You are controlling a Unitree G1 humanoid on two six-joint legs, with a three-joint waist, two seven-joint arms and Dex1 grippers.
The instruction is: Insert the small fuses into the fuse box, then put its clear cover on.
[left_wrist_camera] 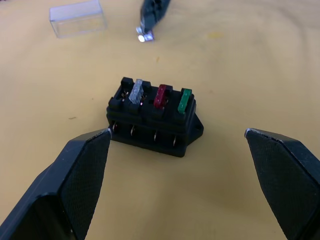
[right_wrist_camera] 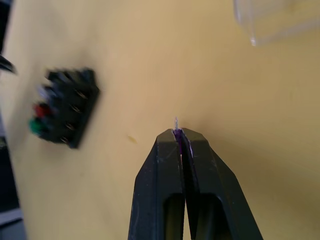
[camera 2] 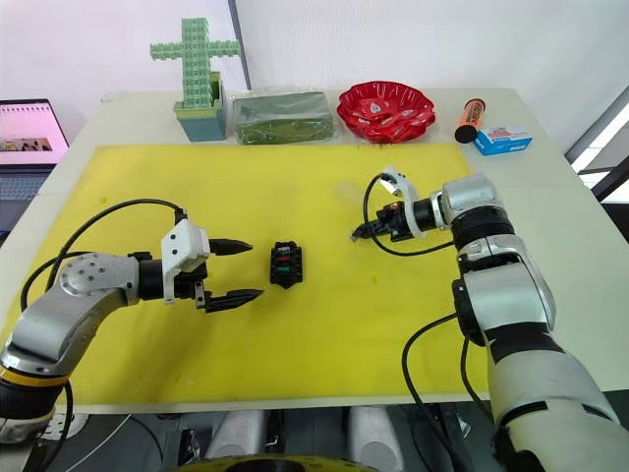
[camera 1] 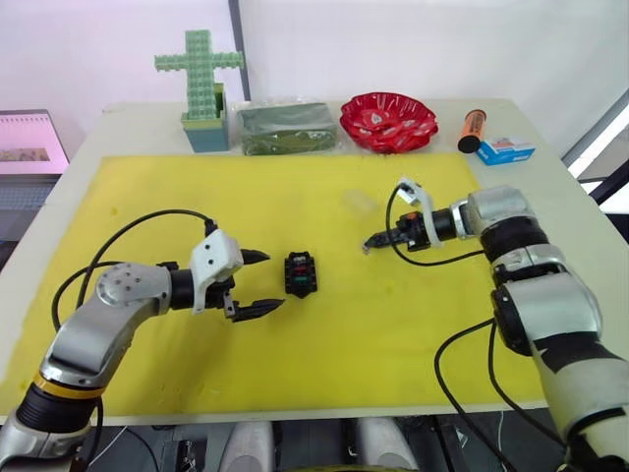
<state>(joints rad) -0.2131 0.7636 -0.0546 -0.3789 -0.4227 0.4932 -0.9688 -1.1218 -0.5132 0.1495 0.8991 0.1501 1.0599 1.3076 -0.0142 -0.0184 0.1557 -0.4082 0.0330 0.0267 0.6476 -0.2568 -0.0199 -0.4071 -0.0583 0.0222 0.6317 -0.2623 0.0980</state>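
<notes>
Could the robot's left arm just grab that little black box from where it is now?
Probably yes. The left gripper is open, its fingers spread on either side of the fuse box and pointing at it, with only bare yellow mat between.

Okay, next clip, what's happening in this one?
The robot is filling a black fuse box on a yellow mat. Grey, red and green fuses already sit in three slots; the fourth slot is empty. The right tool is shut on a purplish fuse, above the mat, apart from the box. The left tool waits open beside the box. The clear cover lies on the mat, not yet fitted.
</notes>
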